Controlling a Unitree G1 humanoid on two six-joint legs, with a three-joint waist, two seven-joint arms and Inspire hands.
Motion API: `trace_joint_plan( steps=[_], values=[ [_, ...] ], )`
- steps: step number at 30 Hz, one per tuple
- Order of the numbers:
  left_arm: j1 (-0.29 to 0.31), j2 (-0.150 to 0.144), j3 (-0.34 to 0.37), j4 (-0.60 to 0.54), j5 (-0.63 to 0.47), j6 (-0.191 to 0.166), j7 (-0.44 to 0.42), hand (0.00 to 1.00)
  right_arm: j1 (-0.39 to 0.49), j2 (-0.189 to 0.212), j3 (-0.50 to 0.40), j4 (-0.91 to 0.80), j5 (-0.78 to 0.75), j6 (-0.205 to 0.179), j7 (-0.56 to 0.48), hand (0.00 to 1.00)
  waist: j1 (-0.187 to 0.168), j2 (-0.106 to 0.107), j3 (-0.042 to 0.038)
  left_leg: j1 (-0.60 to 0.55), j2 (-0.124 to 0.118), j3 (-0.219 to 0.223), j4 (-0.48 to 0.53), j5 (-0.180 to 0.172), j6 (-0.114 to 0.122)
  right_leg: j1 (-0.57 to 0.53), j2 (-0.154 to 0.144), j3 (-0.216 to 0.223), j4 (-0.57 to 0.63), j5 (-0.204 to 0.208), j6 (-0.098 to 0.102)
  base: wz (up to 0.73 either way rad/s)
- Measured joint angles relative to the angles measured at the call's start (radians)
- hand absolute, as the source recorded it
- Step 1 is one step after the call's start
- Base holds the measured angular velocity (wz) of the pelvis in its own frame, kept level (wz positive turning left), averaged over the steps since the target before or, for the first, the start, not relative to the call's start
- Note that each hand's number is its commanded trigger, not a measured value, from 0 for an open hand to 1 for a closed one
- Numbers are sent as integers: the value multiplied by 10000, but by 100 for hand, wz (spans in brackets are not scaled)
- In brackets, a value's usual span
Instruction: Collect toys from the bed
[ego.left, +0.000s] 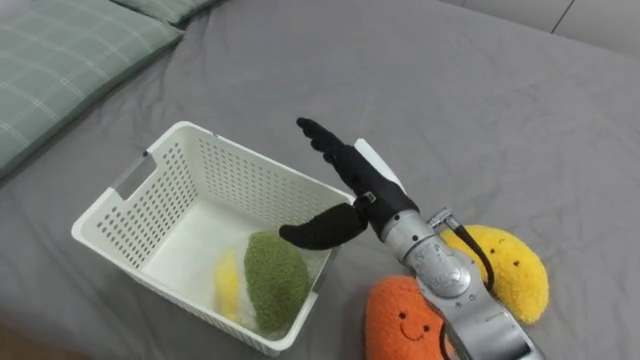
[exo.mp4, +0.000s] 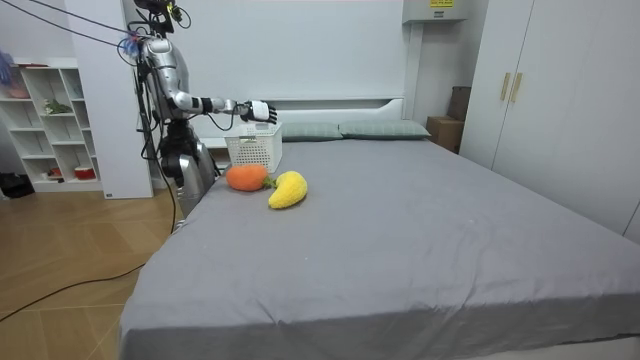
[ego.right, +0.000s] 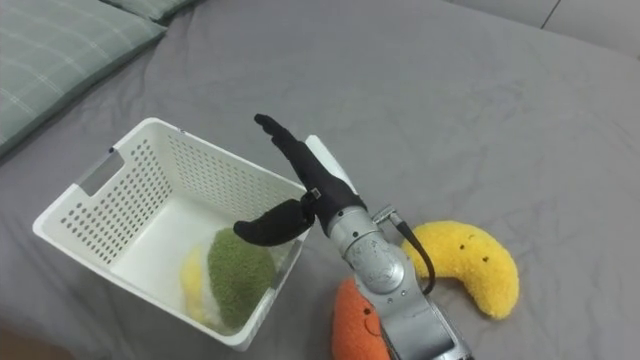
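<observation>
My right hand (ego.left: 360, 185): fingers spread, empty, above the basket (ego.left: 240, 170).
Done: green toy (ego.left: 275, 280) and yellow piece (ego.left: 228, 285) inside.
Left: orange toy (ego.left: 400, 320) and yellow toy (ego.left: 515, 265) on the bed (ego.left: 480, 120).

Perforated plastic basket (ego.left: 150, 215), plush toys (ego.left: 510, 265)

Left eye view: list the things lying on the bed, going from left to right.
Green checked pillow → white basket → orange toy → yellow crescent toy.
</observation>
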Motion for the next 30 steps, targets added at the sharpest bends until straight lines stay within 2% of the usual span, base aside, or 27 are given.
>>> trace_joint_plan(
  steps=[5, 7, 11, 13, 15, 18, 22, 25, 28, 30],
  values=[
    [0, 58, -101, 0, 3, -15, -88, 0, 1, -61, -11, 8, 891, -11, -68, 0, -224, 28, 13, 5, -13, 9, -1, 25, 5, 7, -14, 11, 5, 0, 1, 0],
    [2, 108, -91, -2, 2, -22, -227, 0, 1, -221, -36, 11, 1240, -39, -96, 0, -297, 35, 15, 27, -19, 13, 0, 26, 7, 22, -15, 28, 5, 4, 7, 0],
    [-17, 188, -75, -21, 9, -59, -261, 0, 10, -294, -98, 14, 1373, -76, -214, 0, -452, 34, 5, 35, -22, 10, -2, 28, 10, 15, -18, 45, 5, 6, 10, 0],
    [-16, 163, 36, -28, 9, -177, -226, 0, 124, -303, -452, 15, 1616, -135, -363, 0, -490, 28, -36, 53, -30, 27, -6, 30, 14, 23, -21, 49, 6, 10, 17, 0],
    [12, 159, 129, -26, 0, -224, -182, 0, 195, -303, -799, 15, 1804, -157, -558, 0, -553, 64, -22, 63, -29, 44, 4, 32, 17, 24, -23, 34, 6, 10, 18, 0],
    [96, 137, 125, -21, 2, -227, -118, 0, 318, -319, -1238, 88, 2278, -357, -1010, 0, -658, 107, -49, 78, -24, 113, -6, 33, 19, 15, -26, 41, 6, 13, 22, -3],
    [231, -6, 122, -16, -53, -274, 218, 0, 616, -396, -1556, 453, 2795, -544, -1314, 0, -821, 202, -183, 120, -22, 153, -35, 33, 20, 25, -24, 103, 6, 14, 24, -2],
    [401, -34, 123, -16, -281, -298, 428, 0, 827, -437, -1603, 793, 2848, -550, -1371, 0, -1002, 253, -173, 154, -9, 232, -63, 33, 19, 29, -6, 245, 8, 14, 24, -8],
    [491, -34, 130, -15, -258, -298, 579, 0, 1088, -640, -1670, 811, 2761, -550, -1378, 0, -1085, 238, -173, 170, 4, 274, -74, 32, 18, 11, 7, 312, 24, 15, 24, -6],
    [506, -34, 150, -18, -253, -298, 578, 0, 1166, -628, -1917, 815, 2752, -550, -1396, 0, -1128, 222, -183, 194, 7, 289, -76, 32, 18, 24, 8, 324, 31, 15, 23, 0]
  ],
)
